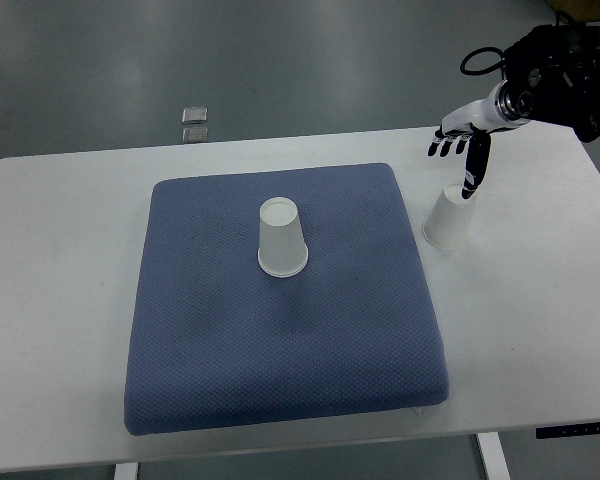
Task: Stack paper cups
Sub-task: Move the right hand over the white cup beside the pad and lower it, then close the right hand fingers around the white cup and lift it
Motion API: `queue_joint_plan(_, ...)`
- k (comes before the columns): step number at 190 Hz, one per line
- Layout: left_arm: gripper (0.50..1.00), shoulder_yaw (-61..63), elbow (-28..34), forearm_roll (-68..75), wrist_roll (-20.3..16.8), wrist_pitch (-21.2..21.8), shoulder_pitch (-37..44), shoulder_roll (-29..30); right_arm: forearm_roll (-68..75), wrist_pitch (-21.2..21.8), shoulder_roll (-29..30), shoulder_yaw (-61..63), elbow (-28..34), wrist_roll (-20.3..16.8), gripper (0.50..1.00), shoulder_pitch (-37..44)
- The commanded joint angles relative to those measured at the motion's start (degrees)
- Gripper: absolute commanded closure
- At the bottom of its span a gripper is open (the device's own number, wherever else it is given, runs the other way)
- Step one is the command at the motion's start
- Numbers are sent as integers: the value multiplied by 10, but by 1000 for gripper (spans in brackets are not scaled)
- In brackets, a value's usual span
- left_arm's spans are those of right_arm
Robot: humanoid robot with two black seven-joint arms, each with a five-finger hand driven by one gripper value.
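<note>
On the blue mat (pixel 280 330) one cup (pixel 282 238) stands upside down; beside the mat another cup (pixel 450 218) sits under the right hand (pixel 463 148), fingers spread, possibly touching it.

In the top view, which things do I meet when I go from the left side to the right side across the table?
Blue cushion → paper cup on the cushion → paper cup on the table, with the right robot hand above it.

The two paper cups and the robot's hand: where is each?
cup on the pad (pixel 282 240), top view, its side wall.
cup on the table (pixel 448 222), top view, its side wall.
right hand (pixel 462 145), top view, its fingers.
</note>
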Motion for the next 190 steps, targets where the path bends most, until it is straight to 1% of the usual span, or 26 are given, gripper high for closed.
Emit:
queue_joint_plan(1, 500, 0, 0, 0, 0, 1, 0, 0, 10, -13, 8, 1, -23, -1, 585, -28)
queue_joint_plan(25, 500, 0, 1, 0, 0, 1, 0, 0, 12, -33, 24, 0, -44, -1, 585, -60)
queue_joint_plan(51, 500, -1, 2, 0, 1, 1, 1, 0, 13, -51, 37, 1, -81, -1, 585, -92)
queue_joint_plan(103, 500, -1, 1, 0, 1, 1, 2, 0, 12, -62, 50, 0, -121, -1, 591, -136)
queue_joint_plan(119, 500, -2, 2, 0, 1, 1, 2, 0, 12, -63, 58, 0, -131, -1, 601, -144)
queue_joint_plan(125, 500, -2, 2, 0, 1, 1, 2, 0, 12, -63, 60, 1, -133, 0, 617, -147)
queue_joint_plan(128, 500, -2, 2, 0, 1, 1, 2, 0, 12, -63, 61, 1, -133, 0, 636, -147)
queue_joint_plan(133, 500, -2, 2, 0, 1, 1, 2, 0, 12, -64, 62, 1, -133, 0, 648, -148)
queue_joint_plan(138, 500, -2, 2, 0, 1, 1, 2, 0, 12, -64, 62, 1, -134, 0, 670, -148)
queue_joint_plan(167, 500, -2, 2, 0, 1, 1, 2, 0, 11, -72, 63, 0, -134, 0, 720, -153)
queue_joint_plan(168, 500, -2, 2, 0, 1, 1, 2, 0, 11, -72, 64, 0, -134, 0, 732, -153)
queue_joint_plan(173, 500, -2, 2, 0, 1, 1, 2, 0, 11, -72, 66, 0, -134, 0, 754, -153)
queue_joint_plan(174, 500, -2, 2, 0, 1, 1, 2, 0, 10, -71, 67, 0, -134, 0, 768, -153)
queue_joint_plan(175, 500, -2, 2, 0, 1, 1, 2, 0, 10, -71, 67, 0, -134, 0, 769, -153)
queue_joint_plan(176, 500, -2, 2, 0, 1, 1, 2, 0, 10, -71, 68, 0, -134, 0, 785, -153)
queue_joint_plan(177, 500, -2, 2, 0, 1, 1, 2, 0, 10, -71, 68, 0, -134, 0, 785, -153)
queue_joint_plan(180, 500, -2, 2, 0, 1, 1, 2, 0, 9, -71, 70, 0, -134, 1, 807, -154)
queue_joint_plan(190, 500, -2, 2, 0, 1, 1, 2, 0, 9, -71, 70, 0, -134, 1, 828, -154)
